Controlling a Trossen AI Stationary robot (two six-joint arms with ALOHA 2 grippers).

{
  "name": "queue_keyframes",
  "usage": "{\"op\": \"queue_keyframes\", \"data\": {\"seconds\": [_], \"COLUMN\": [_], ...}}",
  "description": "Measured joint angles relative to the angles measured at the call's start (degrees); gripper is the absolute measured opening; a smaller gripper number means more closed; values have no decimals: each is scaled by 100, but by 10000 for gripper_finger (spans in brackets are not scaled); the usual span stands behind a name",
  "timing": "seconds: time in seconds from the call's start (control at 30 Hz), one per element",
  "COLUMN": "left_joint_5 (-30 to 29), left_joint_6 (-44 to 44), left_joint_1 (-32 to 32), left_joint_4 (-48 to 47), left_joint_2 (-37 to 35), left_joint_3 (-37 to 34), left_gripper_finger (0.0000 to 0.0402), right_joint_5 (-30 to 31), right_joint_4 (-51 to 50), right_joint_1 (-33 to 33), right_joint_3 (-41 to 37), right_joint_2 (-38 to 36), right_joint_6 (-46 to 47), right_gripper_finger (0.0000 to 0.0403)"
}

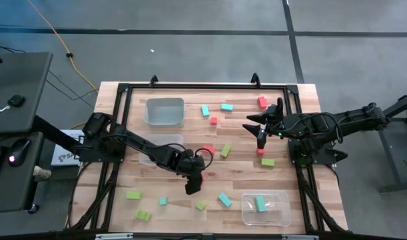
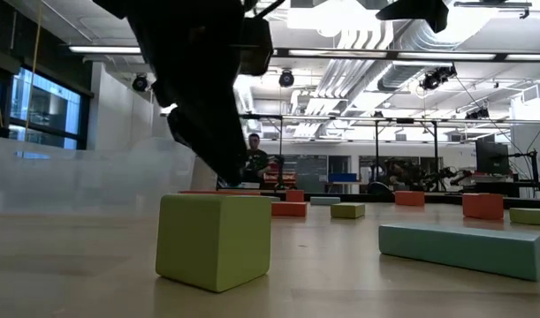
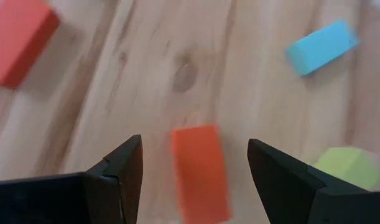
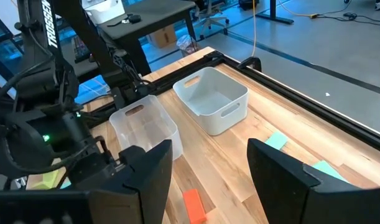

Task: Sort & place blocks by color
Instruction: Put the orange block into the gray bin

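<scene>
My left gripper [image 1: 193, 188] is open and points steeply down near the table's middle front. In its wrist view a red block [image 3: 200, 173] lies flat on the wood between the two fingers, with a gap on each side. Around it lie another red block [image 3: 18, 37], a teal block [image 3: 320, 46] and a lime green block [image 3: 346, 167]. My right gripper [image 1: 255, 130] hangs open high over the table's right half with nothing in it. More red, green and teal blocks are scattered over the table.
A grey tub [image 1: 164, 111] stands at the far left and a clear tub [image 4: 143, 127] beside the left arm. A clear tub [image 1: 283, 215] at the near right holds a teal block [image 1: 260, 203]. A green cube [image 2: 215, 238] and a teal bar [image 2: 468, 249] lie just in front of the left gripper.
</scene>
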Motion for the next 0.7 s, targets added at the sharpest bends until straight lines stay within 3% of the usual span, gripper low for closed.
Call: {"op": "queue_keyframes", "data": {"seconds": [0.7], "left_joint_5": [-47], "left_joint_6": [51], "left_joint_1": [-116], "left_joint_4": [-146], "left_joint_2": [193], "left_joint_3": [220], "left_gripper_finger": [225], "right_joint_5": [10], "right_joint_4": [-49], "right_joint_1": [-1], "right_joint_3": [0], "right_joint_2": [0], "right_joint_6": [0], "right_gripper_finger": [197]}}
